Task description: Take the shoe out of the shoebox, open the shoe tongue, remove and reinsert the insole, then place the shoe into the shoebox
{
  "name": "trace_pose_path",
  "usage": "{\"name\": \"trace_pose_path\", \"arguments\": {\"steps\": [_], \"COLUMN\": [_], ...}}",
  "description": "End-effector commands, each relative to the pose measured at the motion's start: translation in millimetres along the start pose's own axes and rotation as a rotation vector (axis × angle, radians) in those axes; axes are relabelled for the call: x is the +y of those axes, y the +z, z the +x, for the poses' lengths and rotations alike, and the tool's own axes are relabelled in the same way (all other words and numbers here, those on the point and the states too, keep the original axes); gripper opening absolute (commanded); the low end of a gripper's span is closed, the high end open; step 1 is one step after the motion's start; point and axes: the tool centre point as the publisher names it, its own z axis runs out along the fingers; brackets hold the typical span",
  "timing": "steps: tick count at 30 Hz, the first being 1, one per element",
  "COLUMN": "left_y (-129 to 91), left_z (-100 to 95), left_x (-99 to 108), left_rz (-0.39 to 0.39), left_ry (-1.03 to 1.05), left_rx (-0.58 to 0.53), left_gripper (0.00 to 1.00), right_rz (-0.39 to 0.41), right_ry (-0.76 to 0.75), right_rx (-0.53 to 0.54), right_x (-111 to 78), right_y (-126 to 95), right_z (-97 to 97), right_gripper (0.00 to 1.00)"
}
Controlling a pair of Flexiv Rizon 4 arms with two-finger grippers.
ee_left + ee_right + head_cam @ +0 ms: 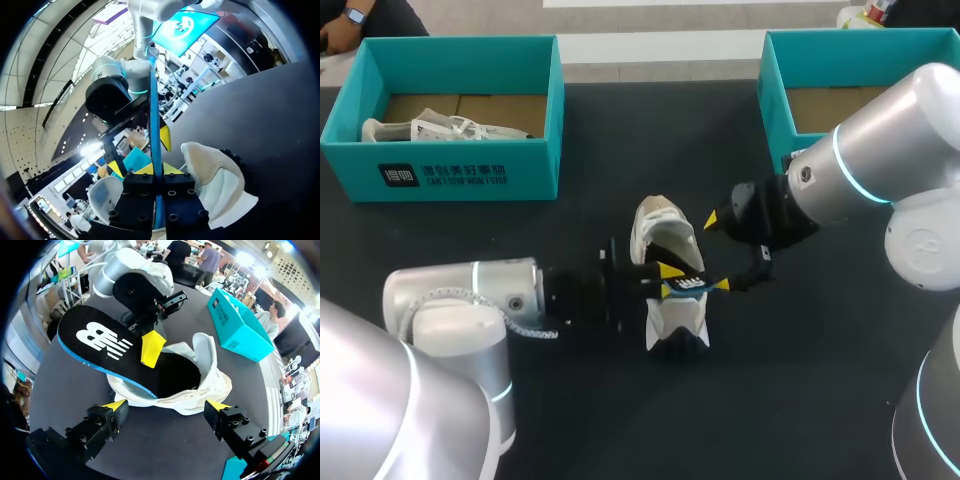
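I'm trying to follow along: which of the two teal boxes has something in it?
The left shoebox, the one with print on its front: a white shoe lies inside. The right shoebox shows only bare cardboard floor in its visible part.

We see a dark, matte table with a plain black surface. At its far left corner, inside the teal box, lies a white shoe with grey marks, stretched along the brown cardboard floor. A second teal box stands at the far right corner, with its brown floor showing.
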Motion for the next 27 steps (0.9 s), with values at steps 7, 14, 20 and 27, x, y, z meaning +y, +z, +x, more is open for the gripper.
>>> {"name": "trace_pose_path", "arguments": {"steps": [7,14,20,27], "left_y": [3.8,1.3,0.6,-3.0], "left_z": [9.5,10.4,4.5,-3.3], "left_x": [21.8,36.0,27.7,8.3], "left_rz": [-0.013,-0.043,-0.041,-0.007], "left_ry": [0.017,0.038,0.038,0.05], "left_rx": [0.039,0.042,0.025,-0.015], "left_gripper": [0.0,0.0,0.34,0.36], "right_rz": [0.0,0.0,0.0,0.0], "right_ry": [0.0,0.0,0.0,0.0], "right_rx": [-0.002,-0.002,-0.002,-0.002], "right_x": [0.0,0.0,0.0,0.0], "right_y": [0.6,0.6,0.6,0.6], "right_z": [1.0,1.0,1.0,1.0], "right_gripper": [1.0,1.0,1.0,1.0]}}
